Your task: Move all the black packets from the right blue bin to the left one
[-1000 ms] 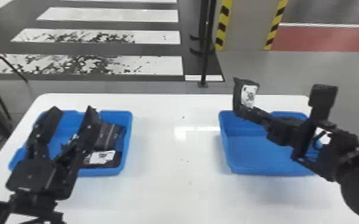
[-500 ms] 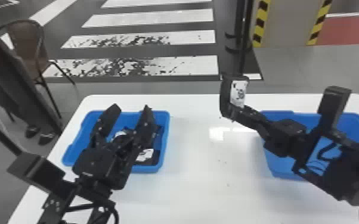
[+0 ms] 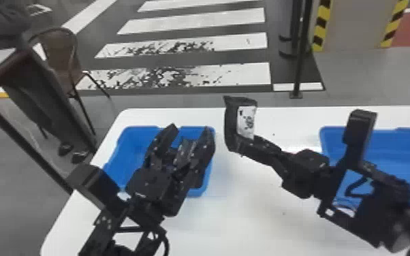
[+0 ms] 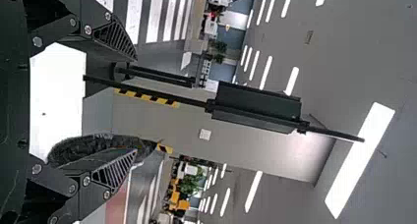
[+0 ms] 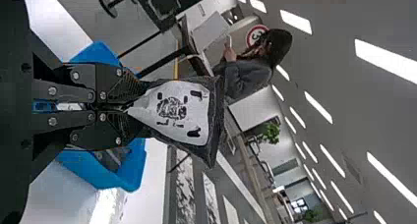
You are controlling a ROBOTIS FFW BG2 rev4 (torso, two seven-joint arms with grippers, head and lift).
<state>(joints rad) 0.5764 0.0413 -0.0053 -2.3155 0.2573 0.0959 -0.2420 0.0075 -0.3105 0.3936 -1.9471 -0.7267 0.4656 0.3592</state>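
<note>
My right gripper [image 3: 245,144] is shut on a black packet [image 3: 229,126] with a white label, held upright above the table just right of the left blue bin [image 3: 114,162]. In the right wrist view, the right gripper [image 5: 132,107] pinches one end of that packet [image 5: 215,117]. My left gripper [image 3: 191,128] stands open over the left bin, partly covering it and the dark contents between its fingers. In the left wrist view, the left gripper [image 4: 135,105] has parted fingers; a dark, rough-edged packet [image 4: 81,148] appears beside one; whether they touch is unclear.
The right blue bin [image 3: 396,149] is partly behind my right arm. Both bins stand on the white table [image 3: 248,204]. Beyond its far edge is a thin black post [image 3: 299,61]; a chair [image 3: 59,58] stands to the far left.
The head view has swung left. Relative to the bins, my right gripper has carried its packet leftward from the right bin's left edge toward the left bin. The left gripper has shifted slightly right, still open.
</note>
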